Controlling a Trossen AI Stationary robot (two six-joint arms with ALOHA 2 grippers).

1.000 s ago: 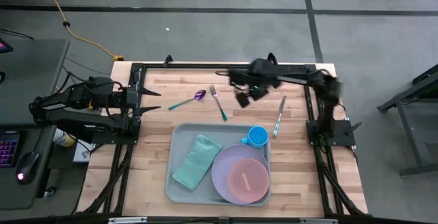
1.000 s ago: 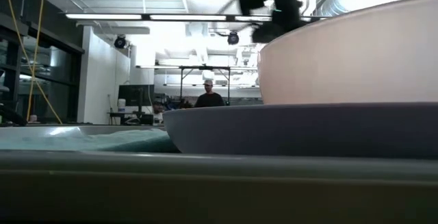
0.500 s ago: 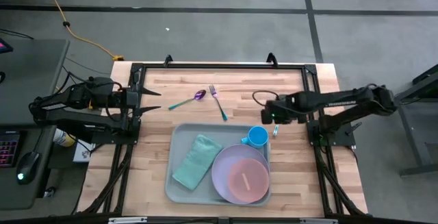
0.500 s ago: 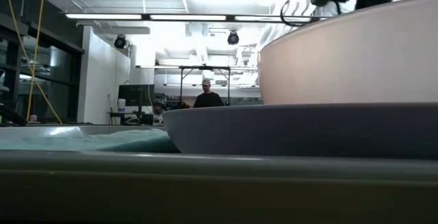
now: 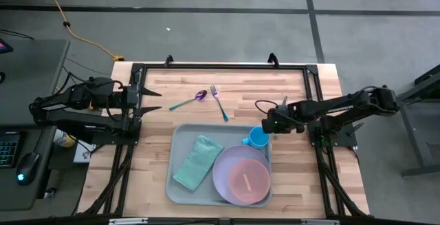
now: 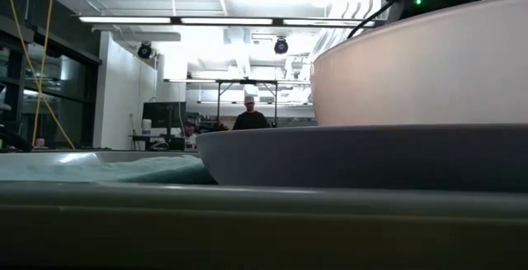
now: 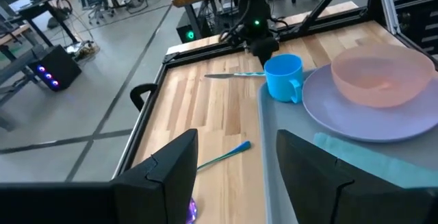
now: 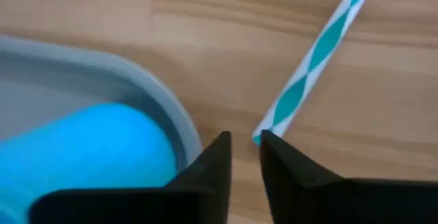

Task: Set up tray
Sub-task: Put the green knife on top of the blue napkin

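On the left edge of the tabletop (image 5: 158,142) the left claw (image 5: 152,101) waits spread wide, unmoved. The spoon (image 5: 189,101) and fork (image 5: 219,102) lie untouched beyond the tray (image 5: 180,163), which holds napkin (image 5: 198,162), plate (image 5: 223,177), bowl (image 5: 247,180) and blue cup (image 5: 258,137). The right claw (image 8: 243,157) has swung down from mid-air to the knife (image 8: 321,49) just beside the tray's corner, fingers nearly together above the table by its handle tip, not gripping it. Probably the knife goes next.

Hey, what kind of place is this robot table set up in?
Most likely a robotics lab or workshop: ceiling strip lights, workbenches with monitors behind the wooden table, and a person at a far bench.
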